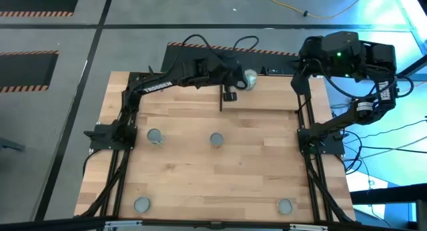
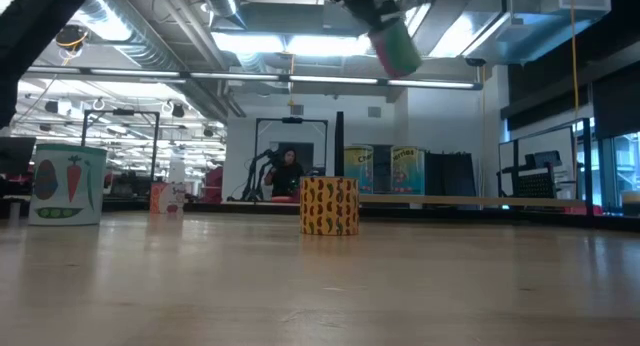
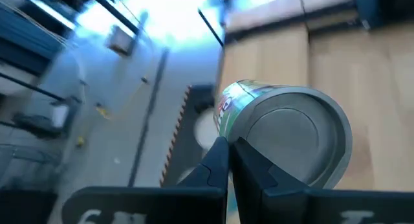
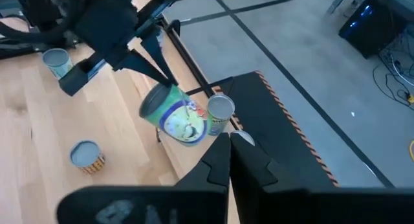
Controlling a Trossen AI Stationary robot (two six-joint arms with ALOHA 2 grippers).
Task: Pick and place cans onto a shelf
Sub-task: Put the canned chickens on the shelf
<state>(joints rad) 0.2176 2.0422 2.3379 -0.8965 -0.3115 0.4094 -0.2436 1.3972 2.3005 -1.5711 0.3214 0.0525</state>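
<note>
We see a green-labelled can held tilted in the air above the shelf at the bench's far edge; the left claw is clenched on it; a second can stands on the shelf just beside it; the right claw hovers near the shelf, clenched and empty.
</note>
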